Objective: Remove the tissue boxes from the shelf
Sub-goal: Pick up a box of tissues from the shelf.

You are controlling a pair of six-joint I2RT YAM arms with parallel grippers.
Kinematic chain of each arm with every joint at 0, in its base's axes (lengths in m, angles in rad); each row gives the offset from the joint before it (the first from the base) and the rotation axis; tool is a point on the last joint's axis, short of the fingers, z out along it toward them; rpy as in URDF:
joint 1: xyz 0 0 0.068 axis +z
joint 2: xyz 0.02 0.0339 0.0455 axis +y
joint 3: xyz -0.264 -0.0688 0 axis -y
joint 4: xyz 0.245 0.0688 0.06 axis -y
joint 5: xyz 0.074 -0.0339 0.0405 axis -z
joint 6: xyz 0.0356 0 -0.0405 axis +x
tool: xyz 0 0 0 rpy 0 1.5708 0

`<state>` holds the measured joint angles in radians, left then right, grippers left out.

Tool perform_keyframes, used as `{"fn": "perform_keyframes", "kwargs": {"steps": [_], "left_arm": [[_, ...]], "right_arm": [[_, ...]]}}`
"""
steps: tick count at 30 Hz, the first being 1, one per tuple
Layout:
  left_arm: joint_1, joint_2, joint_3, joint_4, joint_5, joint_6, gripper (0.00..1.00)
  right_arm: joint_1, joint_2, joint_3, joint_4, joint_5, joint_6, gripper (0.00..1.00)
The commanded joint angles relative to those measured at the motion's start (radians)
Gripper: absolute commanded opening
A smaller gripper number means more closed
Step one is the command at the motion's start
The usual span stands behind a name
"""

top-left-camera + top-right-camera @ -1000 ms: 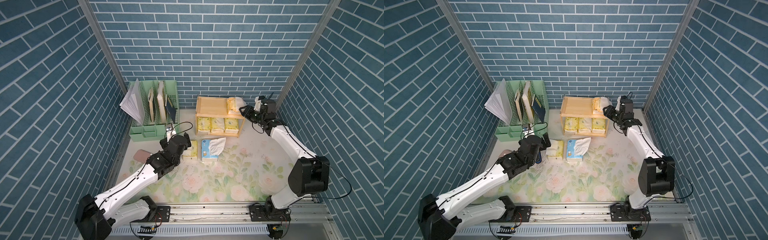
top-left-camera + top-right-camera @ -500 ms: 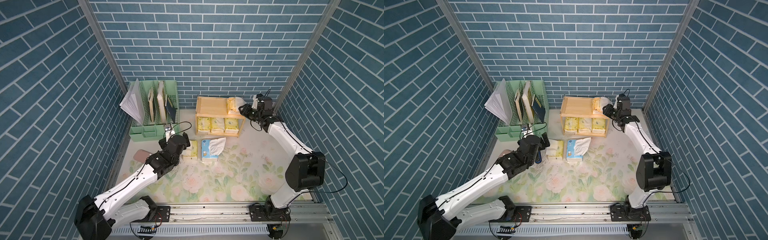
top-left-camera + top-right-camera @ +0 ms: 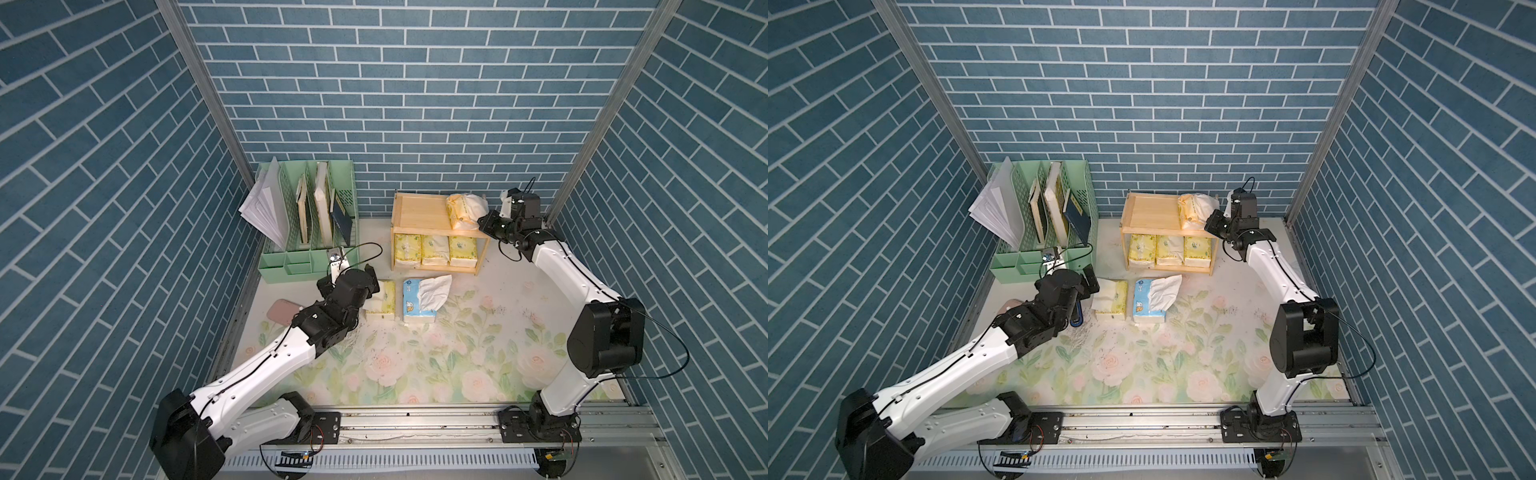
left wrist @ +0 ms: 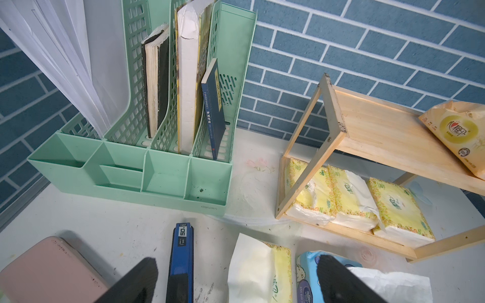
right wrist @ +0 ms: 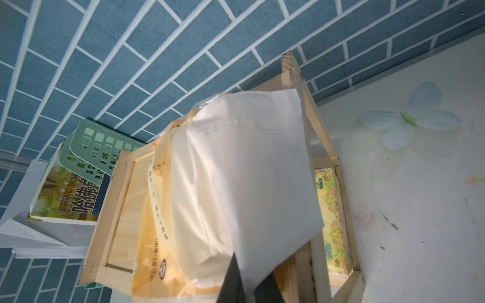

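Shelf (image 3: 419,210), upper centre in both top views: three yellow packs (image 3: 434,249) on lower board, orange pack (image 3: 459,212) at top board's right end. Blue pack (image 3: 411,301) and fourth yellow pack (image 3: 386,297) lie on the mat (image 3: 478,353) below. Right gripper (image 5: 249,284) pinches the orange pack's white tissue (image 5: 249,170) only; next, probably a slow pull clear. Left gripper (image 4: 237,262) spread, unladen.

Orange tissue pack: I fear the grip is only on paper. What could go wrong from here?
The right gripper is shut on the loose white sheet, not the orange pack: pulling may tear it or draw out tissue alone, leaving the pack on the shelf.
If dragged, the pack may tumble off the shelf's edge.
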<state>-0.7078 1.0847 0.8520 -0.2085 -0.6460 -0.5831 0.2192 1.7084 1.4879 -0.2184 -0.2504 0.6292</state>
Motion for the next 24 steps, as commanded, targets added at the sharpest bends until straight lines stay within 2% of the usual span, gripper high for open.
{"fn": "perform_keyframes", "kwargs": {"steps": [1,12,24], "left_arm": [[0.009,0.002,-0.011,-0.006,-0.01,0.014,1.0],[0.018,-0.003,-0.01,-0.012,-0.006,0.014,1.0],[0.018,-0.026,-0.011,-0.03,-0.012,0.007,1.0]], "right_arm": [[0.007,0.001,0.031,-0.009,-0.043,0.0,0.0],[0.006,-0.109,-0.011,0.025,-0.082,0.026,0.0],[0.007,-0.402,-0.247,0.043,-0.089,0.082,0.0]]}}
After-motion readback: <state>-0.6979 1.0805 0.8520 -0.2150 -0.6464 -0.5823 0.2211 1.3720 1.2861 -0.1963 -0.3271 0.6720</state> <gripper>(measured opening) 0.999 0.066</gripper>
